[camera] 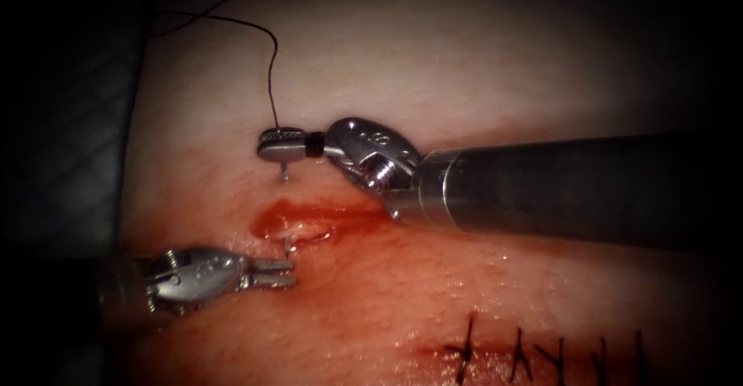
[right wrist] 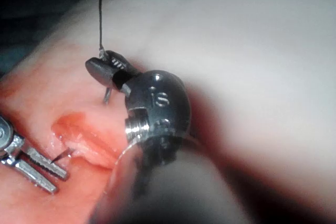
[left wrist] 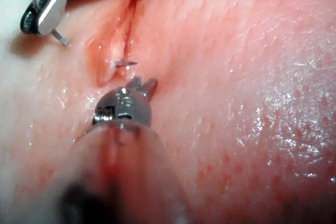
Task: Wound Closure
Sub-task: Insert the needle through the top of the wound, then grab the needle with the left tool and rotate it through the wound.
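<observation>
My right tool (camera: 265,145) reaches over the cut (camera: 309,217) from the right, its jaws shut on the curved needle (camera: 285,172) near its thread end. The needle enters the tissue (camera: 480,69) on the cut's far side, at the cut's left end. Its tip (camera: 288,244) pokes out on the near side. My left tool (camera: 294,272) lies just below that tip, jaws open and holding nothing. Black thread (camera: 272,84) rises from the right jaws and runs up to the left. The left wrist view shows the needle tip (left wrist: 126,64) just ahead of the left tool (left wrist: 146,81).
Red fluid (camera: 340,214) pools in the cut. Several black stitches (camera: 542,351) close another stretch of wound at the lower right. Dark cloth (camera: 62,123) borders the tissue on the left. The right tool's shaft (camera: 573,189) crosses above the tissue.
</observation>
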Motion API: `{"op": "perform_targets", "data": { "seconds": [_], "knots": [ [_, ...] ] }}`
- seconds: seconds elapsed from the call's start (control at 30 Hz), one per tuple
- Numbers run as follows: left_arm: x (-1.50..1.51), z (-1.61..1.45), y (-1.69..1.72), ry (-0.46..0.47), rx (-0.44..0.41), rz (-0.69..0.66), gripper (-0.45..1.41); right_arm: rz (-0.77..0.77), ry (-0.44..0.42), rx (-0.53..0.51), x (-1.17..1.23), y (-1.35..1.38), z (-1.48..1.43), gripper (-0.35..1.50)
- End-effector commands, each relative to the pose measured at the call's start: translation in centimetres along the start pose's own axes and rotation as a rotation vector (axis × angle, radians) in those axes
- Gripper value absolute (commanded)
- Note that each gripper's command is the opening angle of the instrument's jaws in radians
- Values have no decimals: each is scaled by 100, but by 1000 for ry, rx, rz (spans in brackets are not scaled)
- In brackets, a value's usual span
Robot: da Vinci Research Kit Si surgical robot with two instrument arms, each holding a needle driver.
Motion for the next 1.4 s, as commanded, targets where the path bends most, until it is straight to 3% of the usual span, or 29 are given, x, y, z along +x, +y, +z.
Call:
{"op": "perform_targets", "data": {
  "seconds": [0.03,0.13,0.37,0.6,0.8,0.83,0.87,1.0,1.1,1.23,1.27,1.4],
  "knots": [
    [-2,6,-1,1,-2,2,-20,31,-24,-8,-1,3,8,-35],
    [-4,3,-1,-3,-4,5,-18,231,-57,-38,-2,3,8,-35],
    [-5,0,-3,-4,-5,6,-16,441,-100,21,-18,-8,8,-35],
    [-6,0,-4,-4,-5,6,-15,510,-133,73,-48,-39,8,-35],
    [-4,-2,-7,-9,-4,27,-8,529,-116,93,-48,-40,0,-35],
    [-3,-2,-8,-5,0,38,-6,536,-103,99,-47,-38,-2,-18],
    [-2,-2,-9,8,11,75,4,448,-84,110,-46,-35,-4,29],
    [-1,-1,-12,54,33,148,17,351,-73,124,-34,-15,-17,74],
    [-2,0,-10,69,46,216,26,310,-26,121,-21,1,-29,96],
    [-2,2,-8,91,70,323,31,277,17,101,-2,22,-48,94],
    [-2,4,-6,90,78,364,29,269,19,89,2,27,-55,84],
    [-4,8,0,97,94,452,20,262,21,78,3,31,-60,81]
  ]
}}
